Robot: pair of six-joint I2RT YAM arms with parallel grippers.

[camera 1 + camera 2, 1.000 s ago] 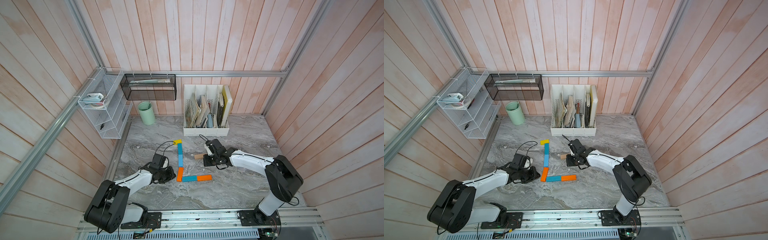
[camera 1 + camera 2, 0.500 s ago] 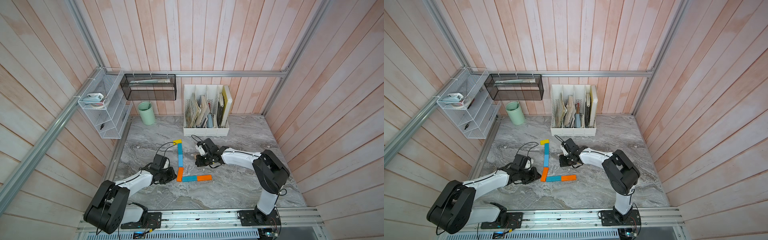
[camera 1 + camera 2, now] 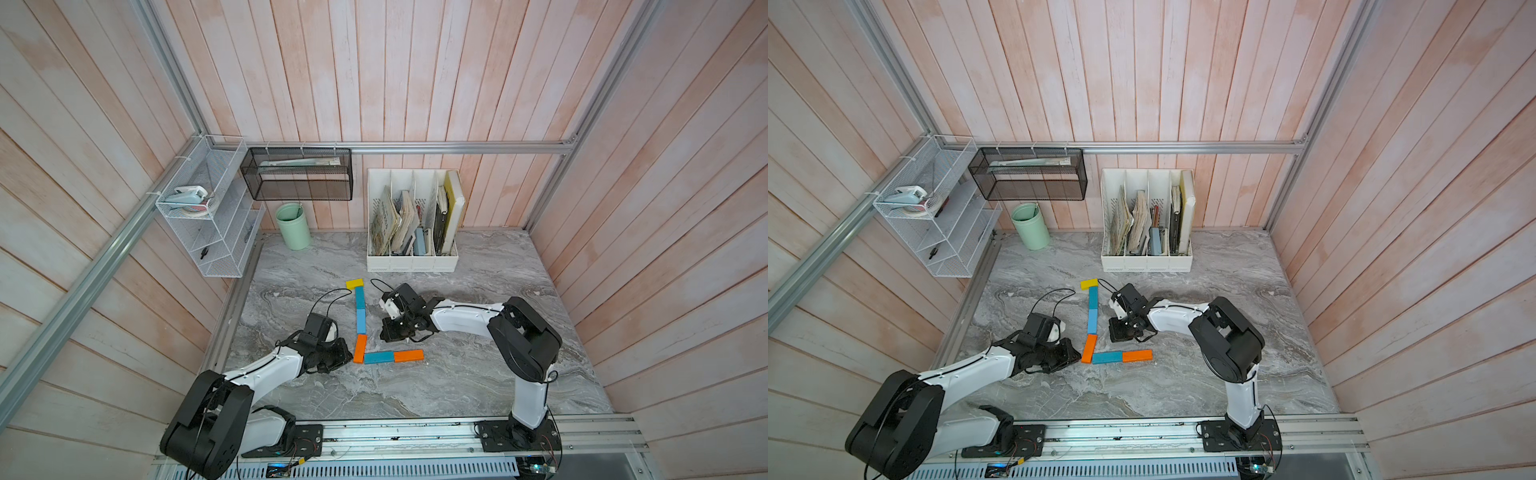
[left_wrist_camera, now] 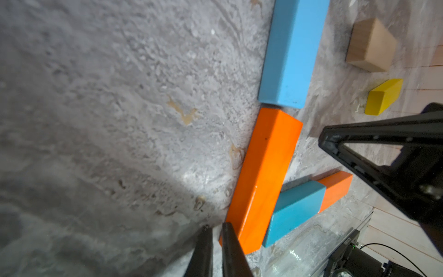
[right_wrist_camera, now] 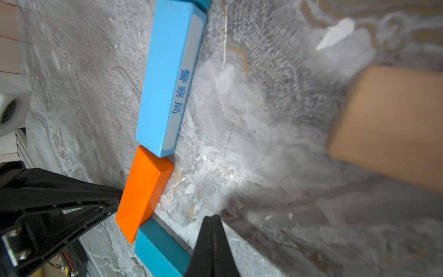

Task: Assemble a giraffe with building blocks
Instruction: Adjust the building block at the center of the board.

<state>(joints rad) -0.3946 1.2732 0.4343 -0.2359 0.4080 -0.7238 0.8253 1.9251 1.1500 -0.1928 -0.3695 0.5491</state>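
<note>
Left gripper (image 4: 215, 233) pinched narrow and empty, tips at the orange bar's (image 4: 266, 172) near end, I reckon to square the crooked neck. Right gripper (image 5: 212, 223), closed tight, hovers by the tan block (image 5: 388, 124), right of the giraffe (image 3: 360, 316).

White shells are covering the left arm (image 3: 266, 370) and right arm (image 3: 465, 318), black housings capping joints; thin black cables (image 3: 328, 296) are looping off wrists toward twelve o'clock.

The giraffe (image 3: 360, 321) lies flat, unfinished: yellow head, two blue bars, a tilted orange bar (image 4: 263, 177) (its end just off the left gripper (image 4: 215, 227) tips), teal-and-orange body. A tan block (image 4: 370, 45) and a yellow block (image 4: 383, 97) lie loose near the right gripper (image 5: 212, 217).
</note>
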